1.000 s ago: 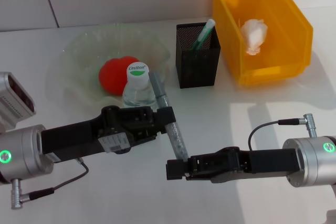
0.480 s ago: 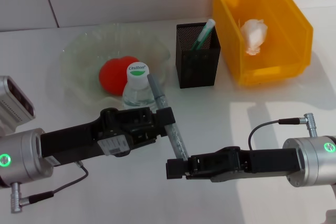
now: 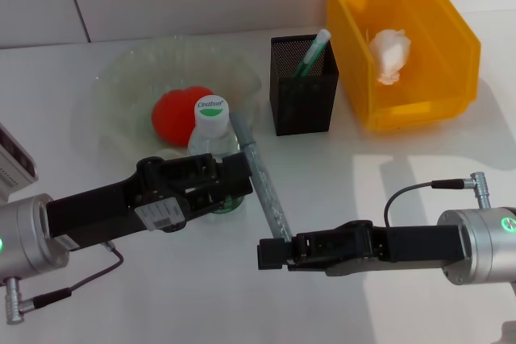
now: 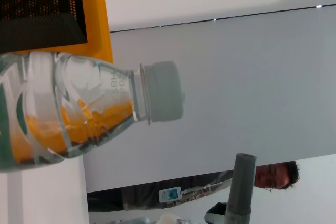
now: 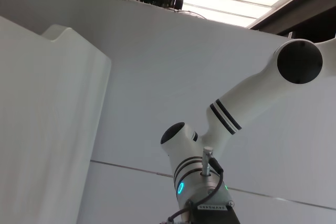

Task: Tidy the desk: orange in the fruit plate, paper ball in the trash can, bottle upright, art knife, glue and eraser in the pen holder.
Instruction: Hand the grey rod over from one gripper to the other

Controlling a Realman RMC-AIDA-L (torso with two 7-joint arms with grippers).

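The left gripper point(image 3: 230, 187) was well above the white desk point(image 3: 387, 167), partly open in front of the bottle point(image 3: 213, 138). The bottle stood upright on the desk, white cap with the green mark uppermost. In the left wrist view the bottle point(image 4: 68, 114) filled the near field, its cap clear of the fingers.

The right gripper point(image 3: 274, 254) lay farther toward the robot and to the right of the left one, and it held one end of a long grey art knife point(image 3: 262, 179). From that grip the knife slanted up and away, passing just beside the bottle on its right; whether the two touched could not be told. The right gripper's fingers stood only slightly apart around the knife.

Just beyond the left gripper lay the fruit plate point(image 3: 121, 86), and the orange point(image 3: 173, 114) rested in it directly behind the bottle. Beyond and to the right of the left gripper stood the pen holder point(image 3: 302, 94), with a green-and-white stick point(image 3: 310, 52) leaning inside it. Well beyond the right gripper, farther right than the holder, sat the trash can point(image 3: 451, 54) with the paper ball point(image 3: 389, 54) in it.
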